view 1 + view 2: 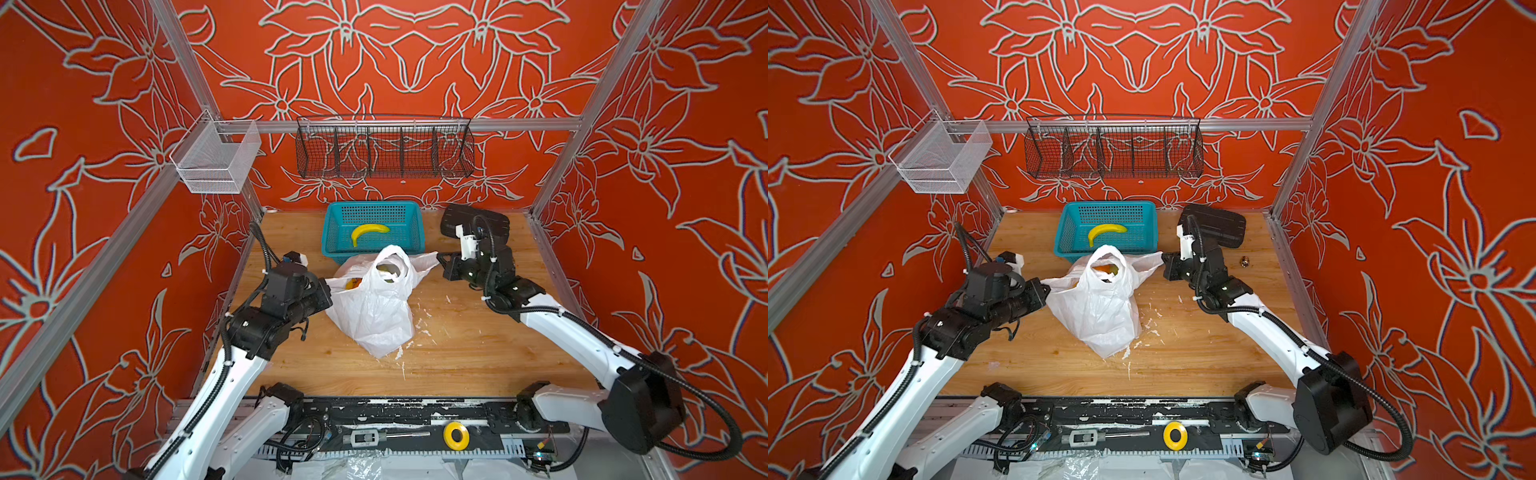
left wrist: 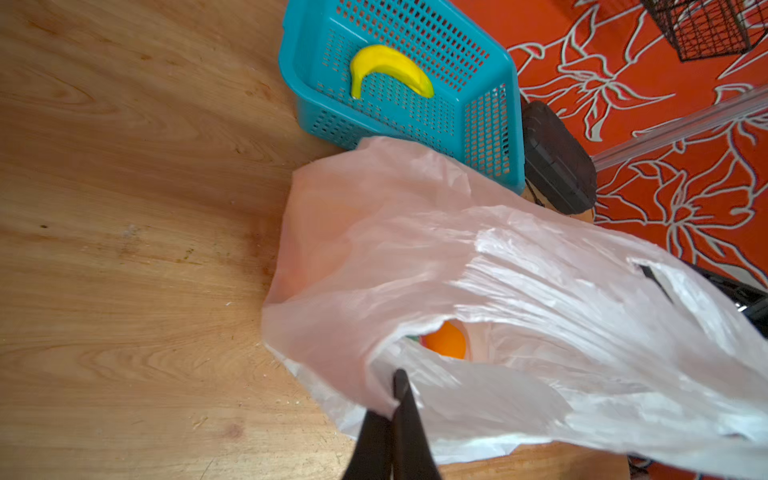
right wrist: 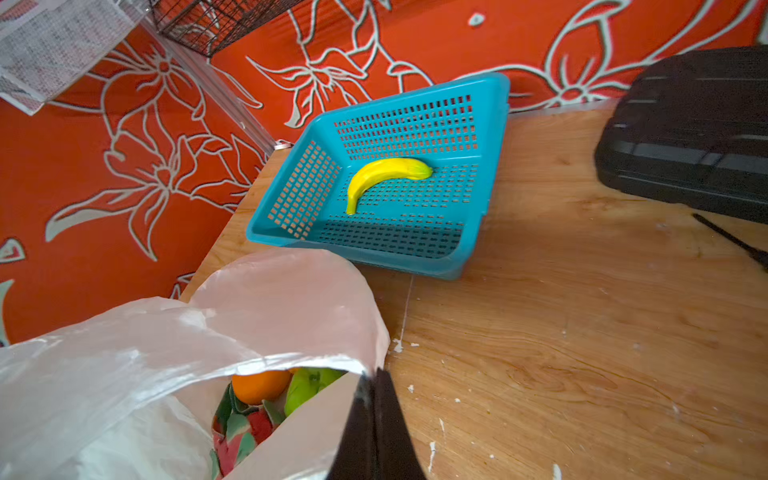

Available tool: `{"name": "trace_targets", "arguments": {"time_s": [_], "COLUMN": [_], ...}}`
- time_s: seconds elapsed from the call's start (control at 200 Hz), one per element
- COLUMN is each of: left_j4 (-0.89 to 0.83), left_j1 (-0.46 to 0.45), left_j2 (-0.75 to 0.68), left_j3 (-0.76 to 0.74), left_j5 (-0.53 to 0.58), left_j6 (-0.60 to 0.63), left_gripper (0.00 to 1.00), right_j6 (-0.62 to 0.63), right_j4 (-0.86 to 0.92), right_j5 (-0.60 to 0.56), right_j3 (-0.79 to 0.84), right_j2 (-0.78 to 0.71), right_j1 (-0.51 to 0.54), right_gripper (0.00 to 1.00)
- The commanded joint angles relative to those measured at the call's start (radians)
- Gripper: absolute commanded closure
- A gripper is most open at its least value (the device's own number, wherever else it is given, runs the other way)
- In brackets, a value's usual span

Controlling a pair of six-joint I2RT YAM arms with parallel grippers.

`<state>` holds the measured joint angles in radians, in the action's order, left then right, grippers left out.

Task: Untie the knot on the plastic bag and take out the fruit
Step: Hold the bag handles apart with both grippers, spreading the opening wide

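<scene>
Left gripper (image 2: 398,386) pinched fully closed on plastic bag (image 1: 376,316) rim; right gripper (image 3: 374,380) clamps opposite rim. Bag sits on table (image 1: 478,353), mouth open, just beside teal basket (image 1: 330,232); orange (image 3: 259,385) inside.

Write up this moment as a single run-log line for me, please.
left gripper: shut on plastic bag | right gripper: shut on plastic bag | mouth: open | orange: inside bag | banana: in teal basket
</scene>
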<state>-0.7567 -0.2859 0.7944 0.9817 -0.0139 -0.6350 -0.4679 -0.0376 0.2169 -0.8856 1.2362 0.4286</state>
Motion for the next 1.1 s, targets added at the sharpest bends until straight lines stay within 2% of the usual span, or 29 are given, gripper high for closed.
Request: {"name": "trace_targets", "arguments": {"time_s": [0.0, 0.15, 0.185, 0.23, 0.25, 0.29, 0.335, 0.43, 0.495, 0.555, 0.651, 0.716, 0.851, 0.951, 1.096], "left_j4": [-0.041, 0.048, 0.092, 0.132, 0.141, 0.143, 0.132, 0.119, 0.131, 0.152, 0.167, 0.171, 0.138, 0.108, 0.123], "left_j1": [0.010, 0.010, 0.010, 0.010, 0.010, 0.011, 0.010, 0.010, 0.010, 0.010, 0.010, 0.010, 0.010, 0.010, 0.010], "left_j2": [-0.049, -0.086, -0.094, -0.098, -0.098, -0.093, -0.083, -0.040, 0.002, 0.052, 0.133, 0.173, 0.273, 0.320, 0.332], "left_j3": [-0.019, -0.090, -0.106, -0.110, -0.105, -0.080, -0.040, 0.052, 0.106, 0.145, 0.190, 0.199, 0.255, 0.297, 0.280], "left_j5": [0.042, -0.022, -0.057, -0.092, -0.099, -0.096, -0.078, -0.043, -0.072, -0.143, -0.326, -0.385, -0.428, -0.515, -0.609], "left_j6": [-0.012, -0.003, 0.022, 0.054, 0.069, 0.101, 0.155, 0.291, 0.412, 0.536, 0.776, 0.902, 1.005, 1.035, 1.082], "left_gripper": [1.00, 1.00, 0.82, 0.55, 0.46, 0.37, 0.32, 0.30, 0.30, 0.30, 0.31, 0.31, 0.31, 0.32, 0.31], "right_j6": [-0.056, -0.089, -0.094, -0.096, -0.097, -0.085, -0.077, -0.057, -0.031, 0.008, 0.066, 0.111, 0.165, 0.201, 0.227], "right_j4": [-0.040, -0.080, -0.090, -0.090, -0.087, -0.079, -0.065, -0.045, -0.017, 0.021, 0.078, 0.112, 0.172, 0.214, 0.232], "right_j5": [-0.006, 0.041, 0.067, 0.108, 0.127, 0.171, 0.205, 0.234, 0.251, 0.272, 0.323, 0.373, 0.448, 0.488, 0.513], "right_j3": [0.035, 0.052, 0.050, 0.037, 0.029, 0.013, -0.007, -0.031, -0.055, -0.092, -0.145, -0.187, -0.272, -0.346, -0.417], "right_j2": [-0.020, -0.006, -0.003, -0.003, -0.004, -0.009, -0.021, -0.056, -0.084, -0.109, -0.126, -0.126, -0.091, -0.030, 0.053], "right_j1": [-0.028, -0.028, -0.028, -0.029, -0.028, -0.027, -0.027, -0.022, -0.014, 0.002, 0.032, 0.058, 0.108, 0.145, 0.191], "right_gripper": [1.00, 1.00, 1.00, 0.92, 0.87, 0.77, 0.65, 0.51, 0.44, 0.37, 0.33, 0.30, 0.25, 0.23, 0.26]}}
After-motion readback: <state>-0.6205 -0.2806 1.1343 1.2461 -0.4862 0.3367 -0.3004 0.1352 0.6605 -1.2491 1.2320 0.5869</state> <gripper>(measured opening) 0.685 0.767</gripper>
